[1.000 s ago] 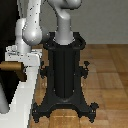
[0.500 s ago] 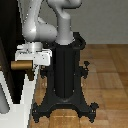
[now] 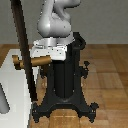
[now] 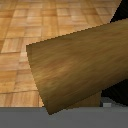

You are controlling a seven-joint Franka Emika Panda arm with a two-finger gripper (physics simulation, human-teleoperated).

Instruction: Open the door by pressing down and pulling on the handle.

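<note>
Against the door [image 3: 26,55], the handle [image 3: 36,62] is seen jutting out, overlapped by the hand [image 3: 50,51] (grip state cannot be told).

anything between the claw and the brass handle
No gap shows: in the wrist view the brass-brown cylindrical handle crosses the frame; the exterior view hides the claw.

Simulated room, wood parquet floor [image 3: 107,65], plain wall [image 3: 107,22]
</note>
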